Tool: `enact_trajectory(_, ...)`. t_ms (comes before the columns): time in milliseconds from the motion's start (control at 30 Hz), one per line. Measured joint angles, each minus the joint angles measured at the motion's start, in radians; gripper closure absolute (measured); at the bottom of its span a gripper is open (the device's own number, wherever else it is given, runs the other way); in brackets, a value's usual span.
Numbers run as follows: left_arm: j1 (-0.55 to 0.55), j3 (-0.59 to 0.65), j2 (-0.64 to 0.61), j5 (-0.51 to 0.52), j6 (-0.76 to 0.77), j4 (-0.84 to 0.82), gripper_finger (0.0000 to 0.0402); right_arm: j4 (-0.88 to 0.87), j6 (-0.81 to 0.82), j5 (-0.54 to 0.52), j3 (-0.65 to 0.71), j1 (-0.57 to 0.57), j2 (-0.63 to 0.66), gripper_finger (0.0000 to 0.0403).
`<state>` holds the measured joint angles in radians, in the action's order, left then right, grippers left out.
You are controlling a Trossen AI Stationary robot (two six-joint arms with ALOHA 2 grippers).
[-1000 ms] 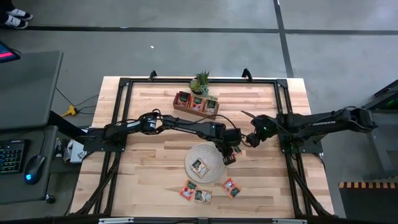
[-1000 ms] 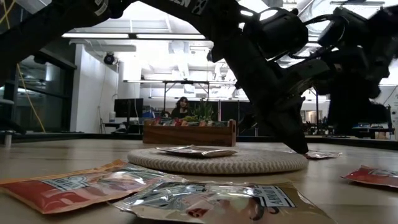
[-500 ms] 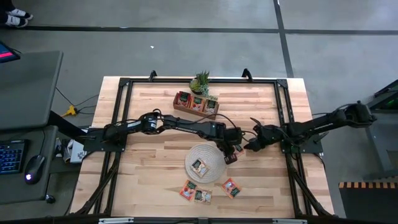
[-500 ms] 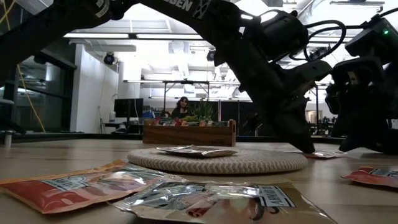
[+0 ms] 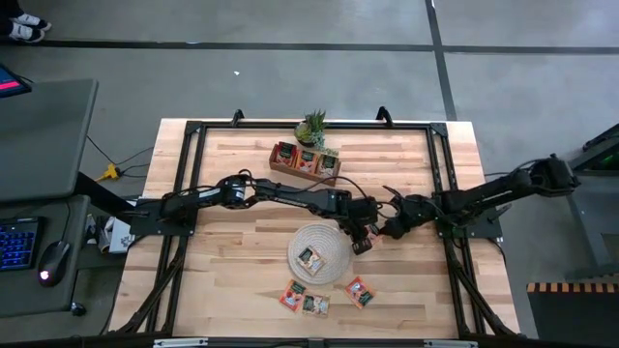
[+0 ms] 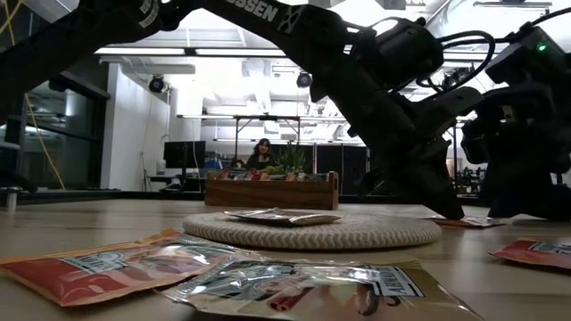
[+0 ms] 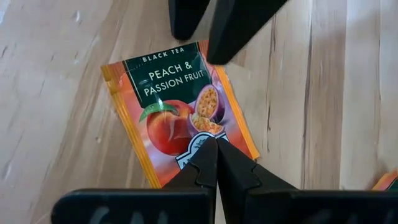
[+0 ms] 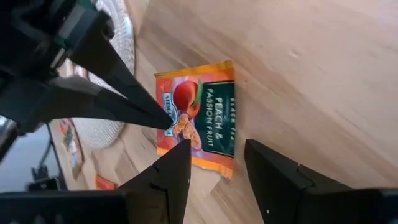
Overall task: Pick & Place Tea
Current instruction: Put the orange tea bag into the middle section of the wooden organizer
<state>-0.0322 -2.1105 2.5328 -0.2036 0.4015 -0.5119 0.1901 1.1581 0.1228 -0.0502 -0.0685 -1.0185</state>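
An orange-red tea sachet (image 7: 180, 112) with a dark green end lies flat on the wooden table, just right of the round woven mat (image 5: 319, 253). My left gripper (image 7: 214, 144) is shut, with its tips on this sachet (image 8: 199, 118). My right gripper (image 8: 214, 158) is open and comes low from the table's right. Its fingers stand at the sachet's green end (image 7: 168, 68). Another sachet (image 5: 309, 258) lies on the mat. Three more (image 5: 315, 302) lie near the table's front edge. My left gripper presses its shut fingertips (image 8: 163, 122) down on the sachet's printed face (image 7: 199, 127), near the end away from the green band. The fingers slant down from the table's left. The sachet lies flat on the table. My right gripper: one finger (image 7: 239, 28) overlaps the sachet's green end, and I cannot tell whether it touches.
A wooden tray (image 5: 305, 160) holding more sachets stands at the back, with a small plant (image 5: 312, 126) behind it. A black frame (image 5: 440, 174) runs along the table's sides. Bare wood lies to the left of the mat.
My right gripper has come down and toward the table's front, to the sachet beside the mat, and has stayed open. My left gripper has tipped a little, and its shut tips have shifted slightly toward the right arm.
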Motion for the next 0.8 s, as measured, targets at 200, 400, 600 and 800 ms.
enact_trajectory(200,0.0,-0.001,0.001,-0.011,0.0,-0.006,0.0402,0.042,-0.097,-0.005,-0.051,0.003,-0.151,0.0253)
enact_trajectory(400,0.0,-0.001,0.0,-0.023,0.0,-0.013,0.0402,0.169,-0.101,0.02,-0.058,0.002,-0.24,0.0253)
enact_trajectory(600,0.0,-0.001,0.0,-0.023,0.0,-0.013,0.0402,0.129,-0.103,0.013,-0.072,0.002,-0.237,0.0273)
enact_trajectory(800,0.0,-0.001,0.0,-0.023,0.0,-0.014,0.0402,0.123,-0.103,-0.001,-0.073,0.002,-0.238,0.0368)
